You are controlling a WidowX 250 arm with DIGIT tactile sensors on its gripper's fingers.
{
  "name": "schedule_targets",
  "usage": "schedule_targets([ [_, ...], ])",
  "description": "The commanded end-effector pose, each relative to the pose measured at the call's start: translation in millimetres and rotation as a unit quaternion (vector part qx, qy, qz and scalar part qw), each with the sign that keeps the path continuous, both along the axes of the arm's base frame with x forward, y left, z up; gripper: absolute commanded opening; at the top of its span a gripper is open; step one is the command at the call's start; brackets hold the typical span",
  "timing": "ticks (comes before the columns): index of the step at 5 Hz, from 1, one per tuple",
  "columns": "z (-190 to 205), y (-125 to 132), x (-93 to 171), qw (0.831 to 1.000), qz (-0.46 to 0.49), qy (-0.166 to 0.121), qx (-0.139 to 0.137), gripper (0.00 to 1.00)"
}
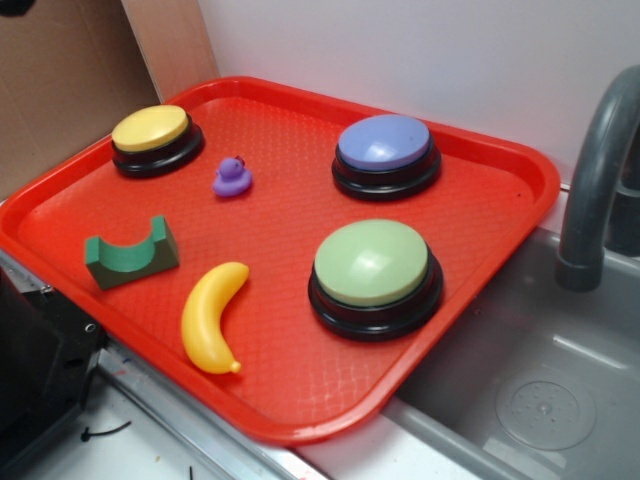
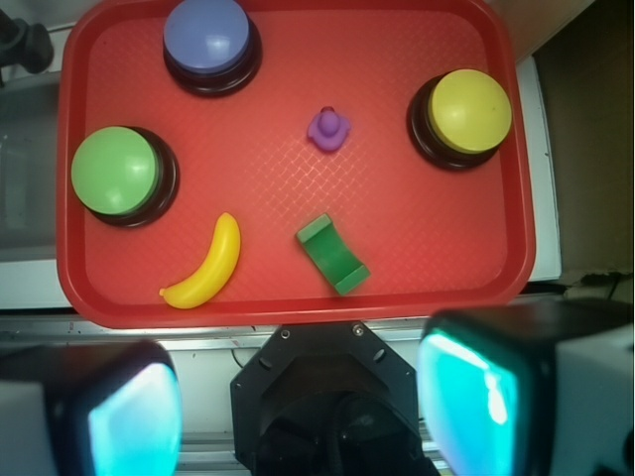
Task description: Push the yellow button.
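Observation:
The yellow button (image 1: 150, 128) sits on its black base at the far left corner of the red tray (image 1: 470, 300). In the wrist view the yellow button (image 2: 469, 110) is at the upper right of the tray (image 2: 427, 278). My gripper (image 2: 303, 407) hangs high above the robot base, short of the tray's near edge. Its jaws stand wide apart with nothing between them. One teal pad (image 2: 134, 421) shows at lower left, the other at lower right. The gripper is out of the exterior view.
On the tray are a purple-blue button (image 1: 385, 143), a larger pale green button (image 1: 371, 263), a purple toy duck (image 1: 231, 177), a green arch block (image 1: 131, 252) and a yellow toy banana (image 1: 212, 315). A grey sink (image 1: 540, 400) and faucet (image 1: 595, 170) lie at right.

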State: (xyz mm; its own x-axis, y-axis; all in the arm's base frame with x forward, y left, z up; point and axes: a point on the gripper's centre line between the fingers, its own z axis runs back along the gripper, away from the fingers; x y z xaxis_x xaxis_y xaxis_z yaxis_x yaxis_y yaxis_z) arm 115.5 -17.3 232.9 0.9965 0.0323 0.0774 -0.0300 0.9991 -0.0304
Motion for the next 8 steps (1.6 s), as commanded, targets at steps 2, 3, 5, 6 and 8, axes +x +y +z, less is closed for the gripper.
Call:
schedule_targets([
  [2, -27, 39, 36, 0.992, 0.122, -0.005, 0.025, 1.0],
  [3, -49, 73, 68, 0.975, 0.22, -0.027, 0.008, 1.0],
  [5, -103, 125, 108, 0.94, 0.327, -0.098, -0.015, 1.0],
  [6, -126, 138, 111, 0.931, 0.35, -0.105, -0.007, 1.0],
  [8, -167, 153, 116, 0.934, 0.344, -0.079, 0.055, 1.0],
])
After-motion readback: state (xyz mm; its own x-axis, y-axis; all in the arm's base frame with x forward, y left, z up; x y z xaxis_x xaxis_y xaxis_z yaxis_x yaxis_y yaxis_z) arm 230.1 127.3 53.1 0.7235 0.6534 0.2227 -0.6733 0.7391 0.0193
